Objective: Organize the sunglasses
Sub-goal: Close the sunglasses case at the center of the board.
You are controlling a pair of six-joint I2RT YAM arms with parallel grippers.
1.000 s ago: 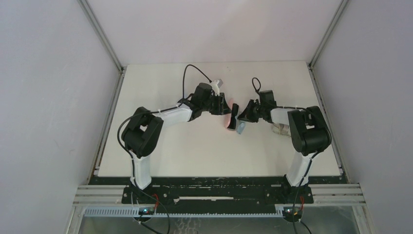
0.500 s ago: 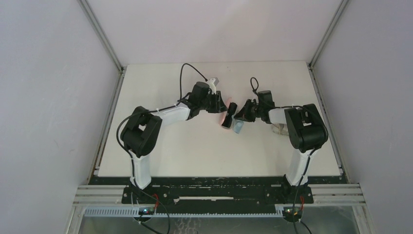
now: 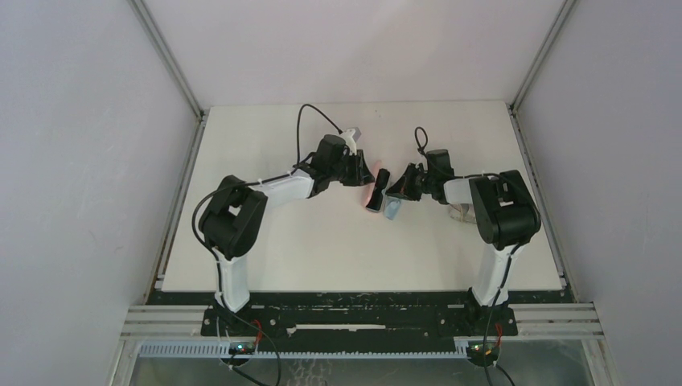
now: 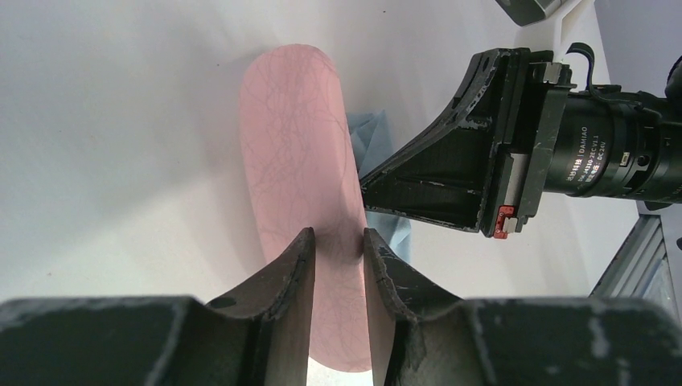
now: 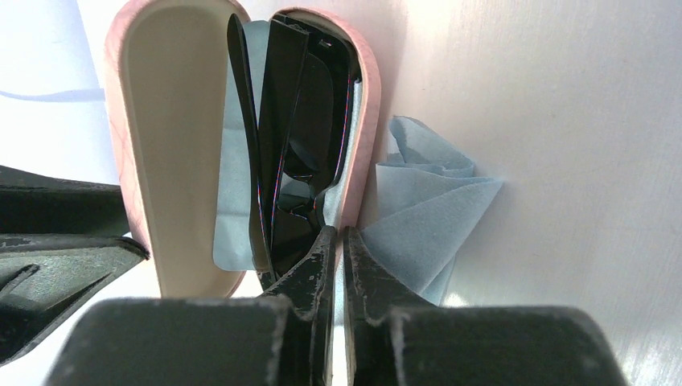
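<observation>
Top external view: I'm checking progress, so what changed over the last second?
Both the left gripper and right gripper shifted slightly left and farther back, carrying the open pink case along; the right gripper closed at its rim. Unchanged: the left gripper stays on the lid, black sunglasses inside, blue cloth beside the case.
</observation>
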